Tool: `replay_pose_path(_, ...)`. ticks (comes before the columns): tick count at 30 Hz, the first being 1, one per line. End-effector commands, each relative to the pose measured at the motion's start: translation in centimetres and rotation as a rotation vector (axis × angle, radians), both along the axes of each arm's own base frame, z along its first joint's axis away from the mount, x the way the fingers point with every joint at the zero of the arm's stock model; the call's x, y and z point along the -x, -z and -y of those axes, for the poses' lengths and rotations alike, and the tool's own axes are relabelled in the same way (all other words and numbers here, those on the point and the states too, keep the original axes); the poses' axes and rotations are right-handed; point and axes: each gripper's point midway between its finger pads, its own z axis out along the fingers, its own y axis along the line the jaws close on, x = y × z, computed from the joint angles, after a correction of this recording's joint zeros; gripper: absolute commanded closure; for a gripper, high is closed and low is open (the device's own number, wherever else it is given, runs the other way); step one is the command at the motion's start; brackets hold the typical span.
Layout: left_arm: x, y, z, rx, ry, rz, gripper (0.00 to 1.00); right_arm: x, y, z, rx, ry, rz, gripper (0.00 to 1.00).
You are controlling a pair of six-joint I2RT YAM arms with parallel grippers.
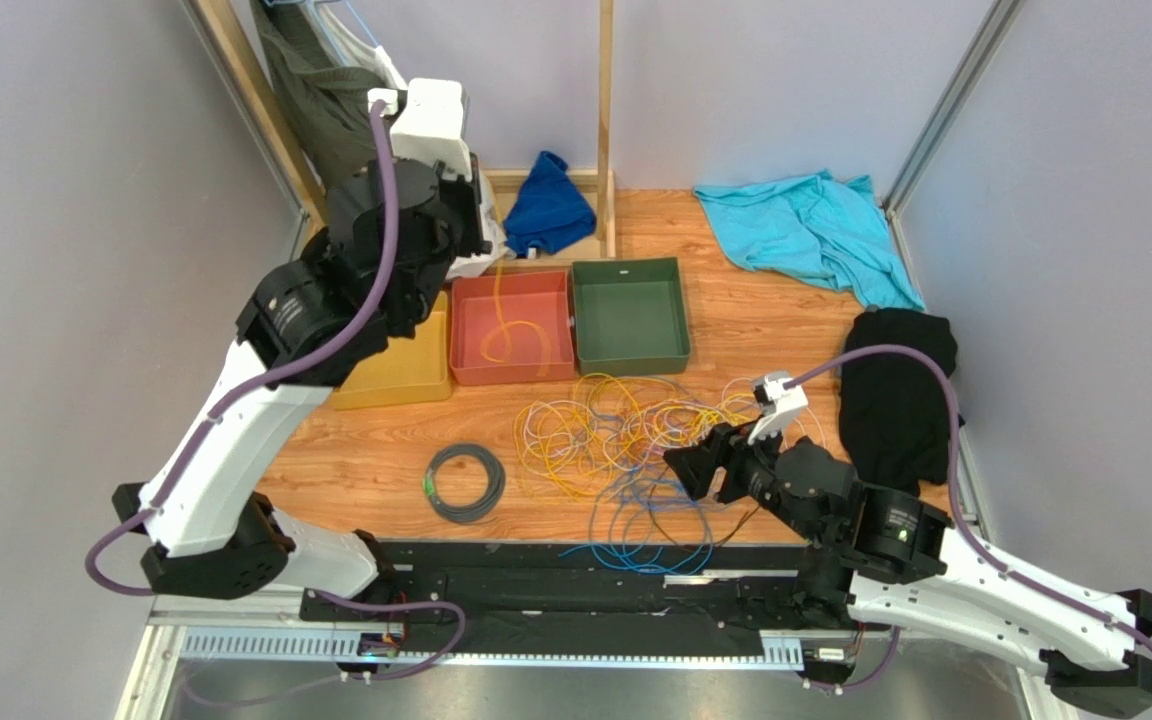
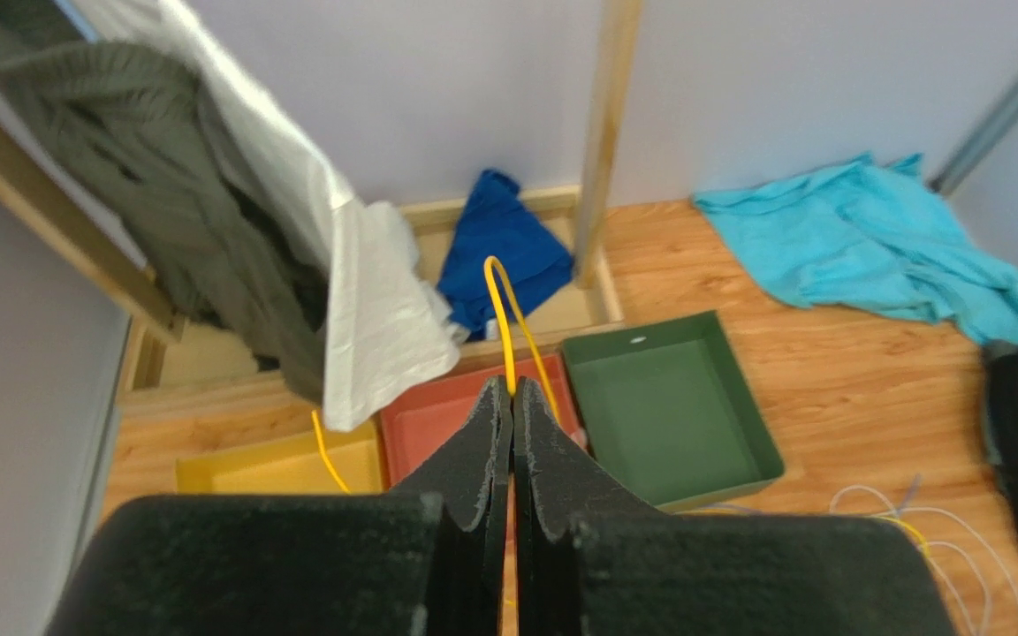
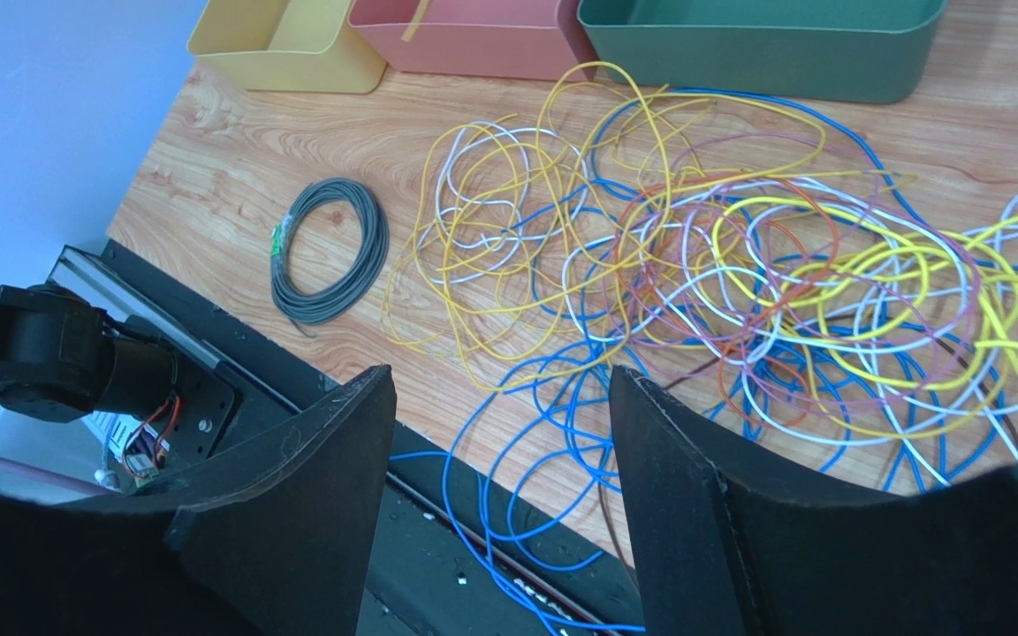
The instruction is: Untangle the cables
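Note:
A tangle of yellow, blue, white and orange cables [image 1: 627,435] lies on the wooden table in front of the trays; it also shows in the right wrist view [image 3: 740,252]. A small grey coil [image 1: 465,483] with a green tag lies apart to its left, also in the right wrist view [image 3: 329,252]. My left gripper [image 2: 512,387] is raised over the red tray [image 2: 428,422] and shut on a yellow cable [image 2: 501,312], which hangs down into that tray [image 1: 507,323]. My right gripper [image 3: 501,378] is open and empty above blue loops [image 3: 541,451] at the table's near edge, also in the top view [image 1: 687,465].
A yellow tray [image 1: 394,375], the red tray [image 1: 465,360] and a green tray [image 1: 627,360] stand in a row. A wooden post [image 1: 605,120], a blue cloth [image 1: 549,203], a teal cloth [image 1: 808,225] and a black cloth [image 1: 898,390] lie behind and to the right. Garments [image 2: 209,225] hang at the back left.

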Motion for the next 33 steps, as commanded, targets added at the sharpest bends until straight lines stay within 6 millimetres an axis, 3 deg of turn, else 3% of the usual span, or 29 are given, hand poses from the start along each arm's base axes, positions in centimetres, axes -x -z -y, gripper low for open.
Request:
replay_pose_path(1, -2.2, 2.2, -3.5, 0.029, -0.133, -0.091, 1.0, 0.3, -1.1, 1.6, -0.004, 0.023, 0.005, 0.36)
replay_pose_path(7, -4.0, 3.8, -8.7, 0.051, -0.311, -0.15, 1.0, 0.4, -1.9, 1.7, -0.026, 0.019, 0.028, 0.36)
replay_pose_path(10, -5.1, 4.5, -10.3, 0.071, -0.362, -0.166, 1.0, 0.5, -2.0, 1.5, -0.03, 0.008, 0.029, 0.36)
replay_pose_path(17, -7.9, 9.2, -10.2, 0.092, -0.368, -0.266, 1.0, 0.5, -1.3, 1.8, -0.022, 0.007, 0.032, 0.36)
replay_pose_path(24, -9.3, 12.2, -10.3, 0.063, -0.405, -0.313, 1.0, 0.7, -0.4, 1.7, -0.027, 0.003, 0.022, 0.36)
replay_pose_path(27, -10.4, 14.6, -10.8, 0.05, -0.446, -0.346, 1.0, 0.9, -0.1, 1.5, -0.032, -0.006, 0.012, 0.36)
replay_pose_path(33, -11.1, 19.4, -14.3, 0.056, -0.562, -0.422, 1.0, 1.1, 0.5, 2.1, -0.025, 0.001, -0.003, 0.36)
